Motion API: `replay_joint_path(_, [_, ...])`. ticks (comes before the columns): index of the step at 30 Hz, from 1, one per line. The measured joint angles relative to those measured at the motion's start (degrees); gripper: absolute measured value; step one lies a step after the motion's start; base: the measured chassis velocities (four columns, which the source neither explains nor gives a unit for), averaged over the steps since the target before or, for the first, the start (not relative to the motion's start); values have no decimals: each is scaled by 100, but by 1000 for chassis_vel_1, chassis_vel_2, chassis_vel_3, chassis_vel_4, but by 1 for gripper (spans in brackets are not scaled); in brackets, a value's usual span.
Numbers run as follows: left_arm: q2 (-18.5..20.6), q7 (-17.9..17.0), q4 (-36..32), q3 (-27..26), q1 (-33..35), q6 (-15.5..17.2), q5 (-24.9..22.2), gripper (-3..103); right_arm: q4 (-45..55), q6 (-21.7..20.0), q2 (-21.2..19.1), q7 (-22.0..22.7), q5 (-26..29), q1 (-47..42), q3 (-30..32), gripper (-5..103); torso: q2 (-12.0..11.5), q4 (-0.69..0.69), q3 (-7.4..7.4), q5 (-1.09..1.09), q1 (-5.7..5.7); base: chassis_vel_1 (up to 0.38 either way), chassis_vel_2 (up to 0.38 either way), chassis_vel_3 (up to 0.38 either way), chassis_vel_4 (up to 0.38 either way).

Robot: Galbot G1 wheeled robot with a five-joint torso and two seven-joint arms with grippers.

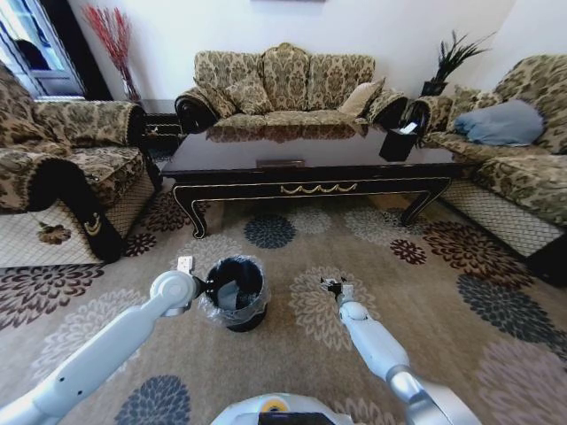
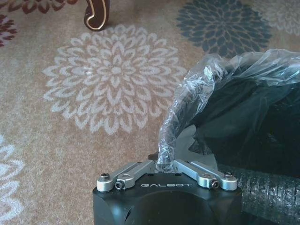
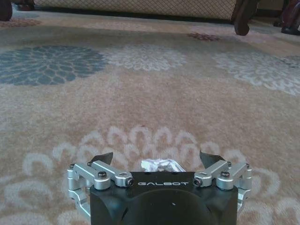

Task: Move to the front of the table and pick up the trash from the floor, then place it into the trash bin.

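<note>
Right gripper [image 3: 159,161], jaws spread low over crumpled white trash [image 3: 161,165] on the beige flowered carpet [image 3: 140,103], may close short and miss it, while the left gripper [image 2: 165,161], pinching the clear crinkled liner [image 2: 187,103] of the round black trash bin [image 1: 236,292], risks tugging it loose.

Three patterned sofas [image 1: 283,84] ring the room: one against the white rear wall [image 1: 372,27], one on the left, one on the right carrying a blue-grey cushion [image 1: 503,122]. Red dried stems [image 1: 113,40] stand in the rear left corner beside a window [image 1: 31,44]. A potted plant [image 1: 452,60] occupies the rear right corner.
</note>
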Motion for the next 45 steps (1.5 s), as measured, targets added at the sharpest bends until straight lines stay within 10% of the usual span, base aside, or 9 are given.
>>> replay_joint_path(45, [93,22,-287,-576,632,0,21,0,-631,-73,128,181,239,236,92,100,0,-1,0,0,0,0,0,0,0])
